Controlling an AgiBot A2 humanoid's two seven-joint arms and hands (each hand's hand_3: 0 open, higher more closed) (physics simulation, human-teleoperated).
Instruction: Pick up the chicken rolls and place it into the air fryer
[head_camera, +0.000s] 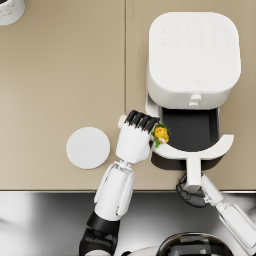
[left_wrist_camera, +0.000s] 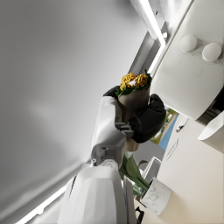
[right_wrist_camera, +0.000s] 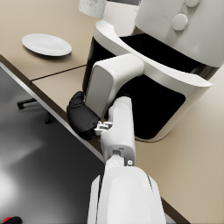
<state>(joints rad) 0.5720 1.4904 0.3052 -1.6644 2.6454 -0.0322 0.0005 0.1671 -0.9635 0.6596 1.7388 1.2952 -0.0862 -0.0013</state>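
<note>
A chicken roll (head_camera: 161, 134) with yellow filling and green leaves is held by my left hand (head_camera: 136, 134) at the left rim of the air fryer's pulled-out black drawer (head_camera: 190, 131). In the left wrist view the roll (left_wrist_camera: 134, 89) stands upright in the dark fingers (left_wrist_camera: 148, 120) beside the white air fryer body (left_wrist_camera: 188, 74). My right hand (head_camera: 189, 194) grips the drawer's white handle (head_camera: 193, 171) at the table's front edge. The right wrist view shows this hand (right_wrist_camera: 82, 120) wrapped on the handle (right_wrist_camera: 109, 81), with the dark drawer (right_wrist_camera: 148, 105) behind it.
The white air fryer (head_camera: 192, 57) stands at the back right of the tan table (head_camera: 60, 75). A round white plate (head_camera: 88, 147) lies left of my left hand. A marbled white plant pot sits at the far left corner. Below the table's front edge is dark floor.
</note>
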